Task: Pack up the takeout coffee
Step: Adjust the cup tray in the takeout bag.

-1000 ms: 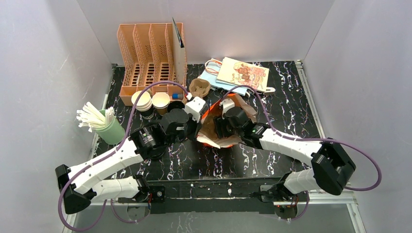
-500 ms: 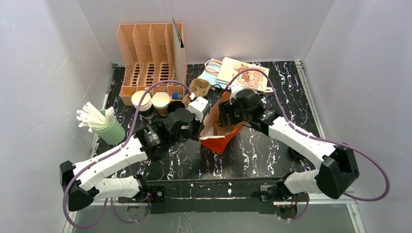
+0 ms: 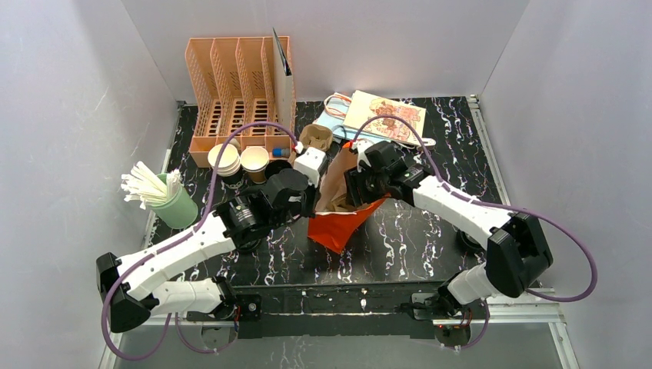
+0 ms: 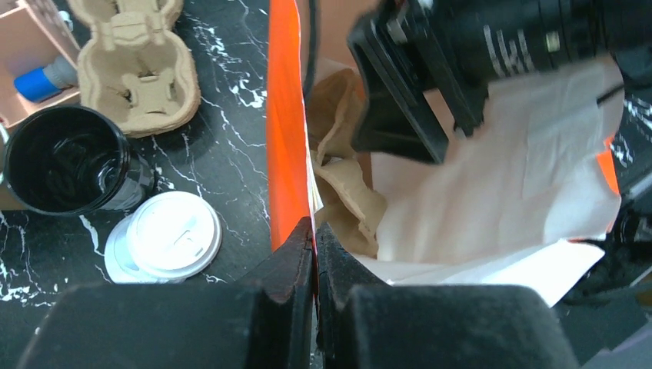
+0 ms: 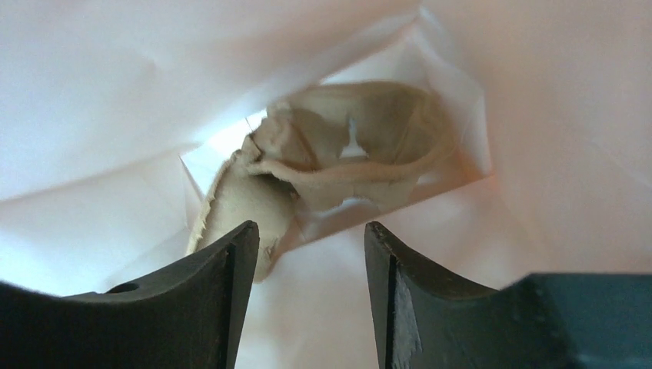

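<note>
Well, left fingers [image 4: 304, 246] pinched the rim of the orange paper bag [image 4: 283, 115]; right fingers [image 5: 238, 254], apart and empty, hung inside it. The brown cardboard cup [image 3: 254, 159] tray lay inside the bag; a straight lift out looked wisest.

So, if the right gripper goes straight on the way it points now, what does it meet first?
Most likely the cardboard cup tray at the bottom of the paper bag, straight ahead of the open right gripper. Depth is unclear, so the bag's white inner wall could come first.
</note>
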Robot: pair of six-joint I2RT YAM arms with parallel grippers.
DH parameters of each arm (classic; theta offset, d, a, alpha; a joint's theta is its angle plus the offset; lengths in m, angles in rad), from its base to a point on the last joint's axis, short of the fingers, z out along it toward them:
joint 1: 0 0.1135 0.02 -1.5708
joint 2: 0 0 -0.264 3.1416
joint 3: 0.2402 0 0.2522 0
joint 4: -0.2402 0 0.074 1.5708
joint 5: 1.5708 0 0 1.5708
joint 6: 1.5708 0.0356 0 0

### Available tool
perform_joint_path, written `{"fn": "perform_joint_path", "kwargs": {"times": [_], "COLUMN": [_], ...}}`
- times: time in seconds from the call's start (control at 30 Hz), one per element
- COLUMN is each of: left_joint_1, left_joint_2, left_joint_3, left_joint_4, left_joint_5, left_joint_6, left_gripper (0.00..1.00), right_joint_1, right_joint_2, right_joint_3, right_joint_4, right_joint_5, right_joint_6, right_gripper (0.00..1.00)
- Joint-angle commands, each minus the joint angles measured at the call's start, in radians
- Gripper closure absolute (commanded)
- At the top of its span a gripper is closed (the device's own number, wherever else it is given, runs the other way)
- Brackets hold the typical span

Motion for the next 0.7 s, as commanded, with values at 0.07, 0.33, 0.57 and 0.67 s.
{"fn": "perform_joint_path", "kwargs": {"times": [0.07, 0.33, 0.57, 0.67], "left_joint_1": [0.017, 0.017, 0.020, 0.025], "left_joint_2": [-0.046, -0.013, -0.042, -0.037], "left_joint_3": [0.112, 0.132, 0.012, 0.046], "left_joint_4": [0.143, 0.177, 0.081, 0.006], "left_joint_5": [-0.195, -0.101, -0.056, -0.072], "left_joint_6": [-0.044, 0.023, -0.130, -0.154], "left_gripper": [1.00, 1.00, 1.00, 0.82], "right_joint_1": [0.017, 0.113, 0.323, 0.348], "right_joint_2": [-0.089, -0.077, -0.008, -0.020], "right_joint_3": [-0.173, -0.286, -0.224, -0.253], "right_joint_4": [-0.003, 0.280, 0.253, 0.234], "right_joint_5": [0.128, 0.386, 0.766, 0.815], "right_joint_6": [0.129, 0.165, 0.149, 0.140], "right_gripper": [0.46, 0.70, 0.73, 0.74]}}
